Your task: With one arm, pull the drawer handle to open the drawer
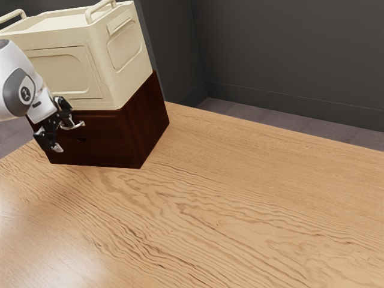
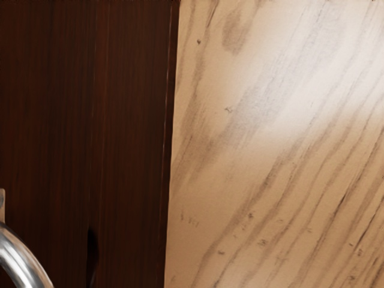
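Gripper (image 1: pixel 65 135): black, at the exterior view's left, with its fingers (image 1: pixel 43 140) standing well apart, not closed together on anything.
Drawer handle (image 1: pixel 73 126): a curved, shiny metal pull on the front of the upper drawer (image 1: pixel 108 127), right by the gripper (whether a finger touches it, I cannot tell). The wrist view catches part of its bend as well, in front of the dark wood.
Upper drawer: its front looks level with the cabinet (image 1: pixel 149 120) around it, so it appears shut (the gripper covers part of that front, and a slight gap would be hard to make out).
Lower drawer (image 1: pixel 108 153): directly beneath the upper one, also apparently shut, with a small dark notch (image 1: pixel 81 140) at its upper edge.
Cabinet: deep reddish-brown wood with a fine upright-looking grain in places, standing on the tabletop.
Crate (image 1: pixel 107 96): cream-coloured, resting on top of the cabinet, with recessed panels on its sides and raised bar grips (image 1: pixel 99 12) at the top.
Arm (image 1: pixel 13 75): white with grey parts, coming in from the exterior view's left, just in front of the crate and cabinet.
Tabletop (image 1: pixel 216 204): pale wood with wavy darker grain (a bright sheen lies on part of it).
Room: dark grey walls (image 1: pixel 288 54) beyond the tabletop, with a greyish floor (image 1: pixel 258 115) at their foot.
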Robot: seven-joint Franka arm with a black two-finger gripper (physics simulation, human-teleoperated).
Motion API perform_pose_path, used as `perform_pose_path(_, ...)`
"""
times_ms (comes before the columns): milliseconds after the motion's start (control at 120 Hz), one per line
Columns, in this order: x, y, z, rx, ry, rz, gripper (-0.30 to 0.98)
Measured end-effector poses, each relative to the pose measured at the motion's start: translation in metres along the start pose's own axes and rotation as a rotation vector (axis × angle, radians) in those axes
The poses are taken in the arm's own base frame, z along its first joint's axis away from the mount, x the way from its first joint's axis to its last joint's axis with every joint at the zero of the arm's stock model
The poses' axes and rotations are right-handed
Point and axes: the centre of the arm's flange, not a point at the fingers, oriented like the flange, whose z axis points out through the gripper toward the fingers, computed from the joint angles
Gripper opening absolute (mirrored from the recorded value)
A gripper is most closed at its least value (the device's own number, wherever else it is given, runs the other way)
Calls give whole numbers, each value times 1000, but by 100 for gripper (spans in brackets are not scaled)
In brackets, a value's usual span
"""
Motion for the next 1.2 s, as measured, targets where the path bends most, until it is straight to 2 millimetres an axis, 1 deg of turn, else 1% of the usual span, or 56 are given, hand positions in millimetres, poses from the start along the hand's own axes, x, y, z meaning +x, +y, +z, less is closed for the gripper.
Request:
perform_pose_path(250, -3, 15, -4, -22, 18, -17, 71)
perform_pose_path(475, -6, 34, -14, -34, 32, -35, 68)
perform_pose_path(600, -7, 44, -15, -43, 36, -42, 69)
perform_pose_path(975, -12, 74, -28, -48, 42, -58, 66)
perform_pose_path(1200, -15, 90, -33, -51, 46, -68, 67)
